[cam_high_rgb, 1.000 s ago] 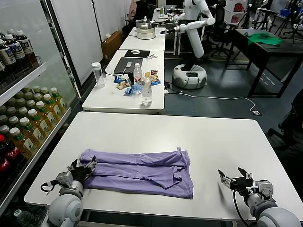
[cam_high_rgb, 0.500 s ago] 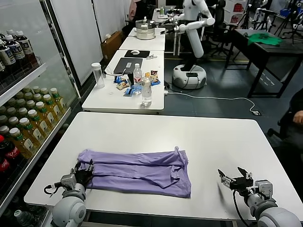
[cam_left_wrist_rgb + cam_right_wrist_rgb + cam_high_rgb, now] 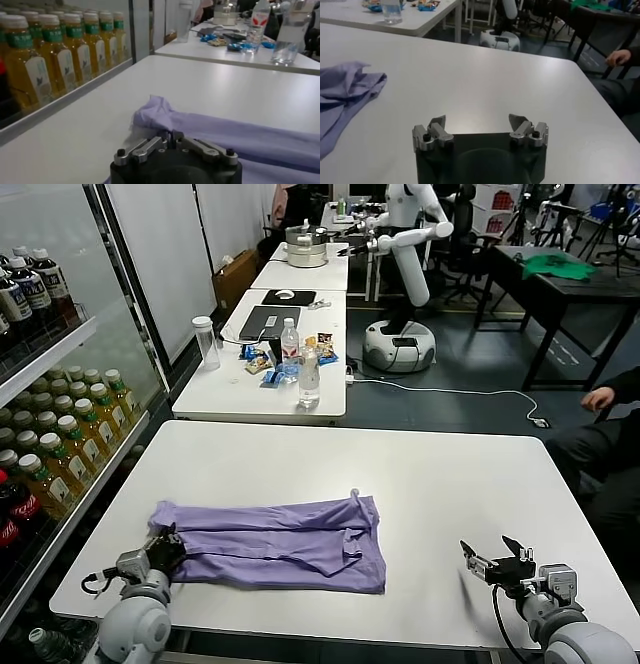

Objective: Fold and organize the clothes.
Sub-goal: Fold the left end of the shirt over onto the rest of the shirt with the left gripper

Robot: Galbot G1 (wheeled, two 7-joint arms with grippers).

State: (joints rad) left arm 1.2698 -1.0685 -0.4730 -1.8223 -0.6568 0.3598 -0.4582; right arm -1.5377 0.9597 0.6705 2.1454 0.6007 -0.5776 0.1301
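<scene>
- T-shirt (image 3: 270, 542): lavender, folded to a long band, lies on white table (image 3: 400, 464) toward near-left edge; one end bunched at left gripper (image 3: 160, 550).
- Left gripper: jaws closed, pinching the shirt's left-end fabric (wrist view (image 3: 172, 136) shows cloth gathered at the tips).
- Right gripper (image 3: 498, 562): jaws wide apart, holds nothing; parked near front-right edge, well apart from shirt.
- Risk: thin fabric may slip from a shallow pinch, or only the top layer lifts, so folds open; w/ one end pulled alone, band may skew or drag off the table edge.
- Vs. earlier frames: left jaws were open, now shut; shirt has slid toward robot's left, w/ far end drawn in. Right arm unchanged.
</scene>
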